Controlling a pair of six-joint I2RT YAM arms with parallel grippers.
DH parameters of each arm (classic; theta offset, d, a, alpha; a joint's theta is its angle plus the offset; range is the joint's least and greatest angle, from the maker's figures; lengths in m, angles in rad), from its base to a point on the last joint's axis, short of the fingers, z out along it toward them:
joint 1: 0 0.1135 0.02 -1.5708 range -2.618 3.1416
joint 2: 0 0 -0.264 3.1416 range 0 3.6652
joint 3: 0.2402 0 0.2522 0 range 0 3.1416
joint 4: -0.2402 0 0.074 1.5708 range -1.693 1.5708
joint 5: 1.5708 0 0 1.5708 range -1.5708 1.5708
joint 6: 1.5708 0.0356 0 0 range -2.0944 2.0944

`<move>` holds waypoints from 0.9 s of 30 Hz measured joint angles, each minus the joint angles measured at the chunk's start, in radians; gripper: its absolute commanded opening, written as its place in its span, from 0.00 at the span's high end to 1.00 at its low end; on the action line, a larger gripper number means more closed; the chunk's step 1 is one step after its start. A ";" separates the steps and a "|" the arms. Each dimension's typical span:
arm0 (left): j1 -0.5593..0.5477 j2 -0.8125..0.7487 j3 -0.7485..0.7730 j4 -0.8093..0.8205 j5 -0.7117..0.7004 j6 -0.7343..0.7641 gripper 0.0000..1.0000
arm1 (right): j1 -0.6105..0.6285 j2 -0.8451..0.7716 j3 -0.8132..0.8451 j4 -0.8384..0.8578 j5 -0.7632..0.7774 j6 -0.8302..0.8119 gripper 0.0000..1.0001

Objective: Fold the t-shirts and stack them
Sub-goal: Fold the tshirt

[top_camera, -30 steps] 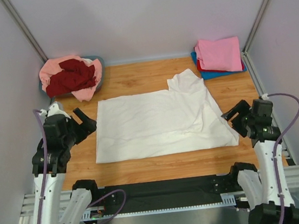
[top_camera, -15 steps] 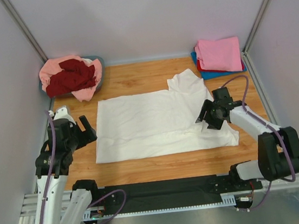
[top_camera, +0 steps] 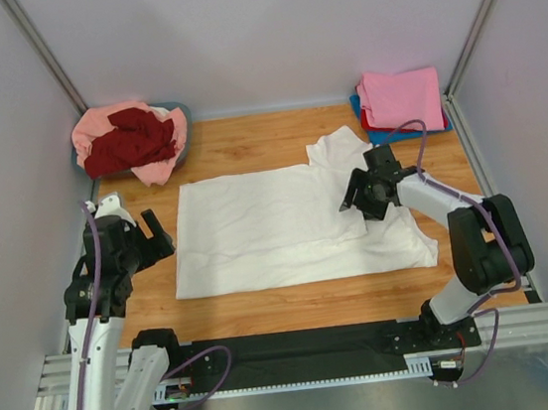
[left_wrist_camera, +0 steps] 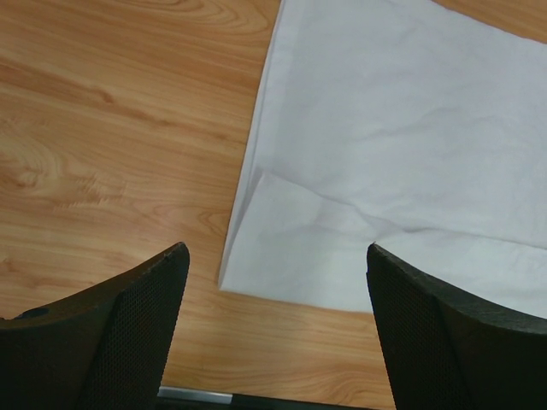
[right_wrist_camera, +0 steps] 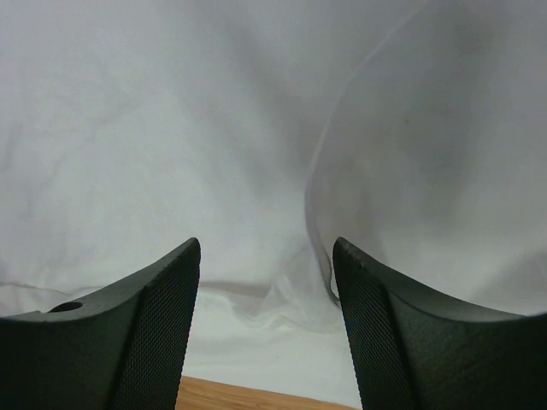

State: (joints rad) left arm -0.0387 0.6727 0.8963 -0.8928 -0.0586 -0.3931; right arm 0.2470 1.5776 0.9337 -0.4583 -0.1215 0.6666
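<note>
roughly midway: pink-topped folded stack (top_camera: 401,99) done beyond far-right corner of off-white t-shirt (top_camera: 277,230), itself part-folded; heaped shirts (top_camera: 131,142) beyond its far-left corner pending; left end effector (left_wrist_camera: 275,249) and right end effector (right_wrist_camera: 265,243) spread wide, empty.

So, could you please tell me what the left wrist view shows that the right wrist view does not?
Left wrist only: a corner and side edge of the off-white t-shirt on a broad stretch of wooden table. Right wrist only: a curved overlapping cloth edge, cloth nearly filling the frame. Both: that shirt, some table, and an open, empty gripper: left gripper, right gripper.
</note>
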 measured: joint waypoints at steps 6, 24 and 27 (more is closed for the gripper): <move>0.001 0.003 0.000 0.000 0.005 0.003 0.10 | -0.002 0.097 0.191 -0.013 0.003 0.013 0.32; 0.001 0.058 0.000 0.016 0.034 0.044 0.10 | -0.033 0.714 1.295 -0.307 0.231 -0.146 0.31; 0.001 0.058 0.000 0.017 0.035 0.044 0.10 | -0.046 0.737 1.296 -0.346 0.292 -0.185 0.31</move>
State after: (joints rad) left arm -0.0376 0.7311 0.8959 -0.8757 -0.0235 -0.3489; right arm 0.2012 2.3150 2.2295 -0.8040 0.1707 0.4816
